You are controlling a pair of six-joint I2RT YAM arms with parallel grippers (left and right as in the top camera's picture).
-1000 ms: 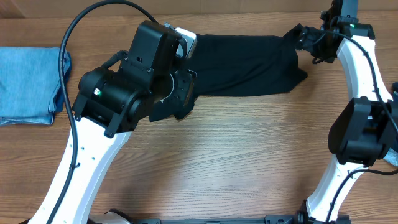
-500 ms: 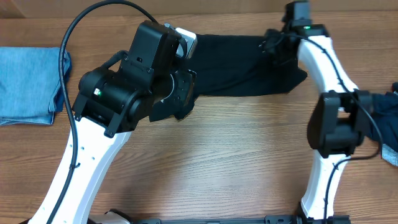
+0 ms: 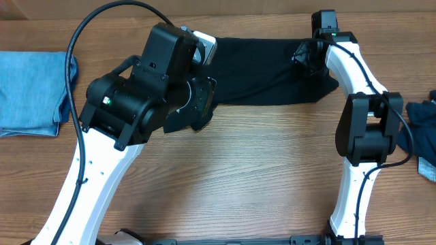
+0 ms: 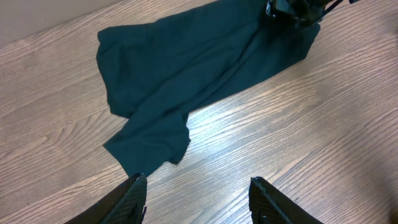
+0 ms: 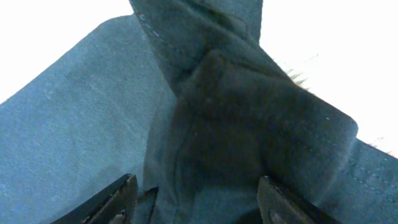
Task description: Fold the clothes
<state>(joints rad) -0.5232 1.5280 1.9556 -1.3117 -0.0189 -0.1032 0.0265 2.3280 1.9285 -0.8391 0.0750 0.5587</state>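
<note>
On my overhead feed the black T-shirt (image 3: 266, 71) lies at 12 o'clock on the table (image 3: 259, 177). It is drawn out into a long band running from 9 to 3 o'clock, and it is wrinkled rather than flat.

The left arm hangs over the shirt's 9 o'clock end and hides its own fingers from above. The left wrist camera shows them. The left gripper (image 4: 198, 186) stands open above bare wood with nothing between its two fingertips (image 4: 137, 186). A loose sleeve flap of the shirt lies on the table far below the fingertip at that gripper's 10 o'clock. The two do not touch.

The right gripper (image 3: 306, 56) sits on the shirt's far corner, at about 2 o'clock on the garment. From its wrist camera I see the two fingers (image 5: 118, 200) spread apart, with a bunched, doubled-over fold of dark cloth rising between and ahead of them. I cannot tell whether the pads are actually pinching that fold or only straddling it.

A folded light blue denim piece (image 3: 30, 92) rests at the table's 9 o'clock edge, well apart from the shirt. A dark navy garment (image 3: 421, 122) shows at the 3 o'clock edge, partly behind the right arm. A black cable (image 3: 75, 75) loops over the left arm.
</note>
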